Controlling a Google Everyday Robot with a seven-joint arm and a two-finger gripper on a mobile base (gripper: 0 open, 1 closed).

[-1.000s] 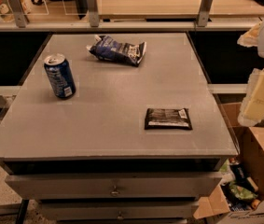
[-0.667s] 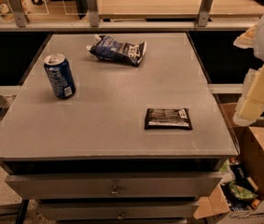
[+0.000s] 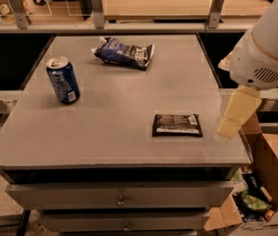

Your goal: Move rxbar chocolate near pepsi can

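The rxbar chocolate (image 3: 177, 125) lies flat on the grey table (image 3: 109, 132), right of centre and near the front edge, in a black wrapper with small white print. The pepsi can (image 3: 63, 79) stands upright at the left side of the table, blue with a silver top. My gripper (image 3: 236, 113) hangs at the table's right edge, just right of the bar and a little above the surface, not touching it. The white arm rises behind it to the upper right.
A dark-blue-and-white snack bag (image 3: 124, 53) lies at the back centre of the table. An open cardboard box (image 3: 266, 191) with items stands on the floor at the right. Drawers sit under the tabletop. A railing with metal posts (image 3: 97, 6) runs behind.
My arm and gripper have moved left and in from the right edge toward the bar. The bar, can and bag have not moved.
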